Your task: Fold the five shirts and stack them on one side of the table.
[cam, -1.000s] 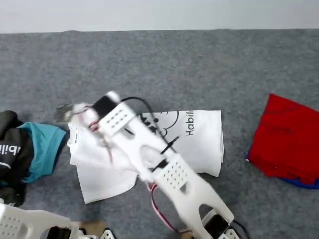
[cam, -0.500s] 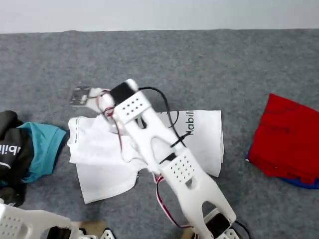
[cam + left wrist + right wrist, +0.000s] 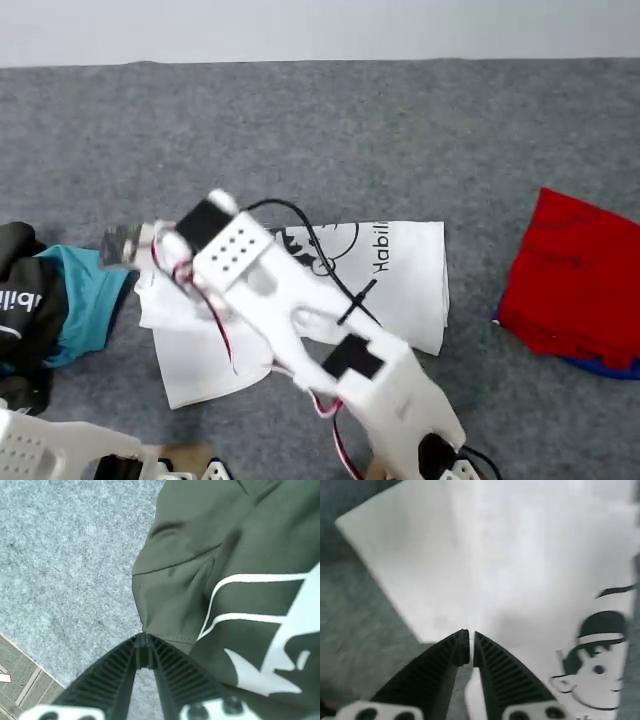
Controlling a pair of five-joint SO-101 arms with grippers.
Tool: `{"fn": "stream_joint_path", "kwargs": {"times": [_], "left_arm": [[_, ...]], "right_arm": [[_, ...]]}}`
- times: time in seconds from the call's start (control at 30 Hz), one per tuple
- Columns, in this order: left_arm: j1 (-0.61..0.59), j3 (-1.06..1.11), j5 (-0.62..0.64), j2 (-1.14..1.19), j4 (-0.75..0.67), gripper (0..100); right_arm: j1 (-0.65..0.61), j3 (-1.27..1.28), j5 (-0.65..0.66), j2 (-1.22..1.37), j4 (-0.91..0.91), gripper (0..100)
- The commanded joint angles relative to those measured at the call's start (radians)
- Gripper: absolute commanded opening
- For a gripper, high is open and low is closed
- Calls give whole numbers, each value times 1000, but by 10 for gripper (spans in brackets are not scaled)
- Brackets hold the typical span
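Note:
A white shirt (image 3: 400, 280) with a cartoon print lies spread and rumpled at mid table. My right arm reaches across it, and my right gripper (image 3: 120, 243) hangs over its left part. In the right wrist view that gripper (image 3: 471, 637) is shut above the white shirt (image 3: 520, 555), with no cloth visibly between its fingers. A black shirt (image 3: 15, 300) lies bunched at the far left beside a teal shirt (image 3: 85, 290). My left gripper (image 3: 143, 642) is shut, its tips at the hem of the black shirt (image 3: 225, 555).
A red shirt (image 3: 575, 280) lies folded on a blue one (image 3: 610, 368) at the right edge. The grey felt table (image 3: 350, 130) stretches bare toward the back. Part of my left arm (image 3: 50, 445) sits at the front left corner. A wooden surface (image 3: 15, 680) shows past the felt's edge.
My right gripper swung toward the back half a second ago, then came forward and left, now over the white shirt's left part. The shirts have not visibly shifted.

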Motion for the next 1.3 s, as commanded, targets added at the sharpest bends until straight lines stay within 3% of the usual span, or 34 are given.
{"fn": "stream_joint_path", "kwargs": {"times": [0.0,0.13,0.5,0.9,1.0,1.17,1.27], "left_arm": [[2,-12,-6,-20,-17,8],[5,-10,-6,-18,-15,8],[2,-10,-6,-18,-15,8],[2,-10,-6,-18,-15,8],[2,-10,-6,-18,-17,8],[3,-10,-6,-14,-17,8],[5,-10,-6,-14,-17,8]], "right_arm": [[-64,152,-25,-127,21,142],[-125,244,-89,-127,-47,241],[-225,468,-95,-81,-381,272],[-249,445,-91,62,-407,269],[-251,443,-87,62,-409,209],[-249,440,-87,53,-412,6],[-245,417,-87,51,-395,18]]}}
